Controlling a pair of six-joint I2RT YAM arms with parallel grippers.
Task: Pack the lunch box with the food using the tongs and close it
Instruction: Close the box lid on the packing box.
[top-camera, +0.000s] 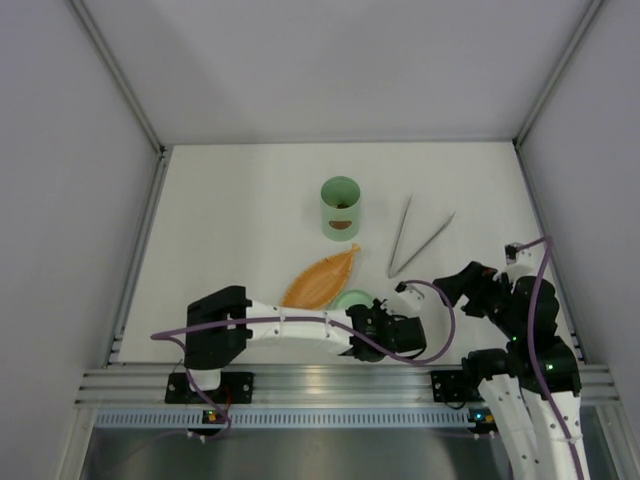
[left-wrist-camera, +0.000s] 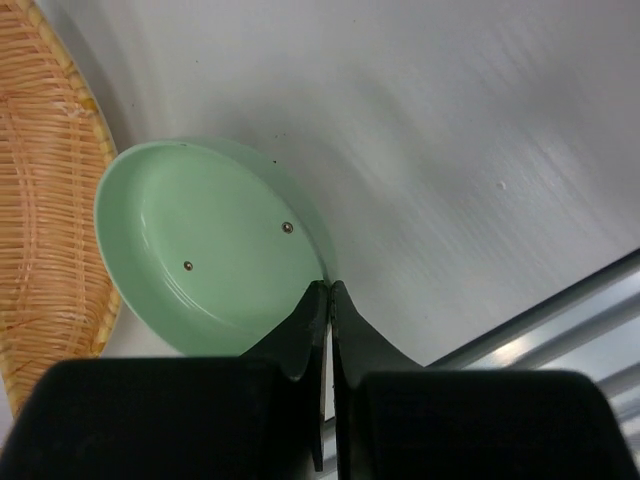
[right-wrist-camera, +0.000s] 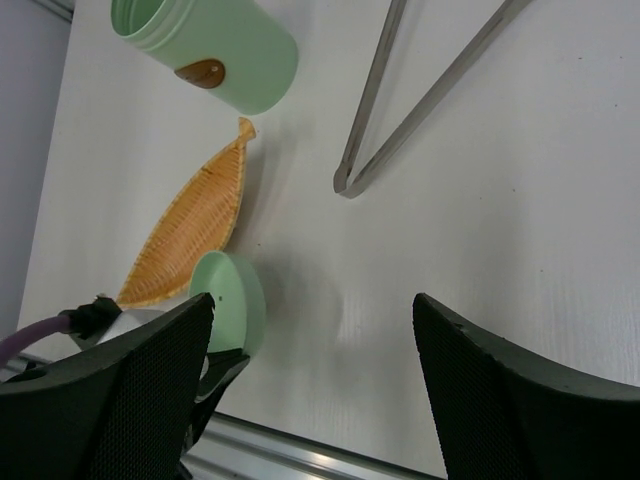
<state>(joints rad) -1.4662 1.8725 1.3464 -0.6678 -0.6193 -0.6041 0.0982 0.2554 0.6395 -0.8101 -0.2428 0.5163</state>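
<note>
Lunch box (top-camera: 340, 207) upright, open, at table (top-camera: 230, 220) centre. Lid (left-wrist-camera: 210, 250) apart from it, at near edge, touching orange tray (top-camera: 322, 280). Tongs (top-camera: 400, 236) lie right of box, untouched. Left gripper (left-wrist-camera: 328, 290) jaws pressed together, tips at lid rim; cannot tell if rim pinched. Right gripper (right-wrist-camera: 312, 305) jaws wide, holding nothing, near tongs.

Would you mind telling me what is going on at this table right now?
The left gripper is shut at the rim of the green lid, apparently pinching it, beside the orange woven tray. The right gripper is open and holds nothing. The tongs lie untouched on the table, and the lunch box stands open farther back.
</note>
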